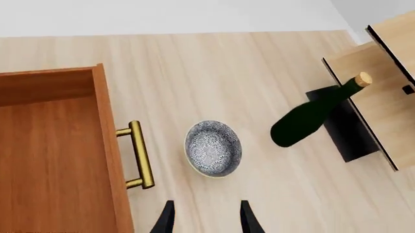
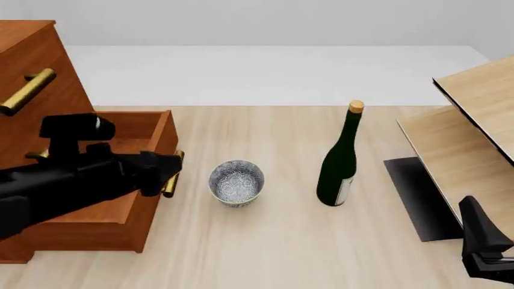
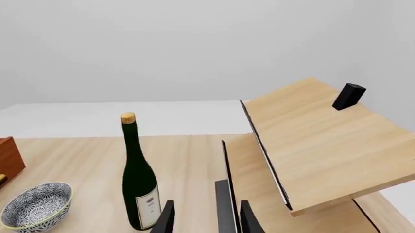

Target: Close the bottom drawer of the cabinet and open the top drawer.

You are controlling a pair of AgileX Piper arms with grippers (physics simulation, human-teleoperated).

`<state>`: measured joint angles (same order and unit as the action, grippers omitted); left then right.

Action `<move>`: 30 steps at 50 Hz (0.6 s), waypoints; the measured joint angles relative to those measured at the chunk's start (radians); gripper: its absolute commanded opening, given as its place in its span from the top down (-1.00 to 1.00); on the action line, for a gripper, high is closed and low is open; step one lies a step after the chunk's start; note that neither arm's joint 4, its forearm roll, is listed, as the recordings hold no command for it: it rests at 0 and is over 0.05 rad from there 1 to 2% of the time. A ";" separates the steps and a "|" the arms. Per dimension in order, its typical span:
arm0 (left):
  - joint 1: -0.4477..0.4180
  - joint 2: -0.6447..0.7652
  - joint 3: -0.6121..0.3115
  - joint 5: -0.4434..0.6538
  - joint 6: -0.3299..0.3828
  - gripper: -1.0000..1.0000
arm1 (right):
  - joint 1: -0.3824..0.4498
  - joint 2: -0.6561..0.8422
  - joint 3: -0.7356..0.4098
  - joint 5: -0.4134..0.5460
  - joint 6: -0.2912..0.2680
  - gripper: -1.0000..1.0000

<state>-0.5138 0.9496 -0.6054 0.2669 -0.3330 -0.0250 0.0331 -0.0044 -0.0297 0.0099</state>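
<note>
The reddish-brown cabinet (image 2: 32,54) stands at the table's left. Its bottom drawer (image 2: 153,198) is pulled out, with the inside showing (image 1: 52,145) and the brass bar handle (image 1: 137,154) on its front. The top drawer's brass handle (image 2: 28,91) sits against the cabinet face, so that drawer looks shut. My left arm reaches across the pulled-out drawer. My left gripper (image 1: 206,219) is open and empty, just in front of the bottom drawer's handle (image 2: 173,176) and apart from it. My right gripper (image 3: 206,219) is open and empty at the near right (image 2: 482,241).
A blue-patterned bowl (image 2: 236,182) sits just right of the drawer front. A dark green corked bottle (image 2: 339,159) stands mid-table. A pale wood shelf unit (image 2: 473,114) with a black base (image 2: 418,195) fills the right side.
</note>
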 measured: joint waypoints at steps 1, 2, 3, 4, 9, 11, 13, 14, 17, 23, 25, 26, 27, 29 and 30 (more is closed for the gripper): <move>-0.003 0.005 0.003 -0.003 -0.002 -1.00 | 0.000 0.000 0.000 0.000 0.000 -1.00; -0.007 0.010 0.006 -0.006 -0.005 -1.00 | 0.000 -0.001 0.000 0.001 0.000 -1.00; -0.011 0.016 0.010 -0.009 -0.009 -1.00 | 0.000 -0.001 0.000 0.001 0.000 -1.00; -0.015 0.021 0.013 -0.012 -0.012 -1.00 | 0.000 -0.002 0.000 0.002 0.000 -1.00; -0.029 0.044 0.030 -0.028 -0.025 -1.00 | 0.000 -0.003 0.000 0.004 0.001 -1.00; -0.035 0.052 0.036 -0.034 -0.031 -1.00 | 0.000 -0.004 0.000 0.004 0.001 -1.00; -0.043 0.061 0.043 -0.041 -0.042 -1.00 | 0.000 -0.004 0.000 0.004 0.001 -1.00; -0.047 0.065 0.047 -0.045 -0.048 -1.00 | 0.000 -0.004 0.000 0.004 0.001 -1.00; -0.054 0.077 0.057 -0.055 -0.057 -1.00 | 0.000 -0.004 0.000 0.004 0.002 -1.00; -0.060 0.098 0.082 -0.078 -0.067 -1.00 | 0.000 -0.003 0.000 0.004 0.002 -1.00; -0.058 0.103 0.090 -0.085 -0.067 -1.00 | 0.000 -0.002 0.000 0.003 0.002 -1.00; -0.055 0.106 0.094 -0.087 -0.066 -1.00 | 0.001 -0.002 0.000 0.003 0.002 -1.00; -0.053 0.108 0.098 -0.090 -0.065 -1.00 | 0.001 -0.002 0.000 0.003 0.002 -1.00; -0.050 0.113 0.105 -0.096 -0.066 -1.00 | 0.001 -0.002 0.000 0.003 0.002 -1.00; -0.048 0.116 0.109 -0.099 -0.067 -1.00 | 0.001 -0.002 0.000 0.003 0.003 -1.00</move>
<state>-0.5622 1.0652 -0.4967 0.1683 -0.3996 -0.0243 0.0312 -0.0044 -0.0269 0.0124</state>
